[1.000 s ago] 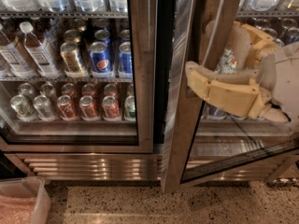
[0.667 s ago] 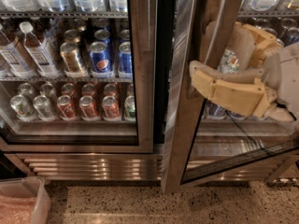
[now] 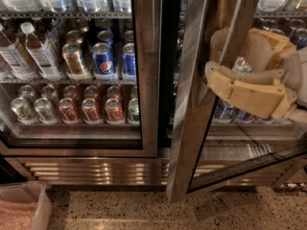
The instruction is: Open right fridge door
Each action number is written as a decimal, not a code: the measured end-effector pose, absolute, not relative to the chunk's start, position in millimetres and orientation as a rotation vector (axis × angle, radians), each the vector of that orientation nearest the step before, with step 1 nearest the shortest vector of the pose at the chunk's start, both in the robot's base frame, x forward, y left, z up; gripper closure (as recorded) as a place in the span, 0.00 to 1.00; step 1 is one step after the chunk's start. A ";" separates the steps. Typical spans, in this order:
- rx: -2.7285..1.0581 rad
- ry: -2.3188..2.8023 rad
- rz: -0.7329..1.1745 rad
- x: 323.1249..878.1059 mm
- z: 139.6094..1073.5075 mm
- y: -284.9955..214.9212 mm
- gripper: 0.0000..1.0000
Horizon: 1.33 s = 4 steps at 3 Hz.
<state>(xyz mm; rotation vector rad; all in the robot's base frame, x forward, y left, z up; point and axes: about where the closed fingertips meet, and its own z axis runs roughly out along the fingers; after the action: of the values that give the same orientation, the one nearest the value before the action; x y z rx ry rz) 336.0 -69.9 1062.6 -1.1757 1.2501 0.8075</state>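
Because the right fridge door [image 3: 192, 104] likely swung heavy and stiff, the gripper [image 3: 223, 59] at right, fingers spread open, met its steel frame.

Doors: two – left door [image 3: 148, 80], right fridge door [image 3: 192, 104]. gripper [image 3: 216, 56]: one, 3 o'clock. Pepsi cans [image 3: 103, 61]: two. Front-row red cans [image 3: 91, 110]: three. bin [image 3: 41, 198]: one, 7 o'clock.

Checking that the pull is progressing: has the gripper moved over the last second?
Yes. The gripper has shifted slightly right, away from the left door's frame.
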 end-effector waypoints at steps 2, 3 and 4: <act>-1.176 1.250 0.807 338.6 1062.6 -85.6 1.00; -1.176 1.250 0.807 339.2 1062.7 -89.8 1.00; -1.159 1.258 0.782 335.8 1064.1 -91.5 1.00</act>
<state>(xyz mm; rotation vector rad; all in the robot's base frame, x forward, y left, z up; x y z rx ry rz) 335.8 -91.5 1064.1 -1.1588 1.2578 0.7816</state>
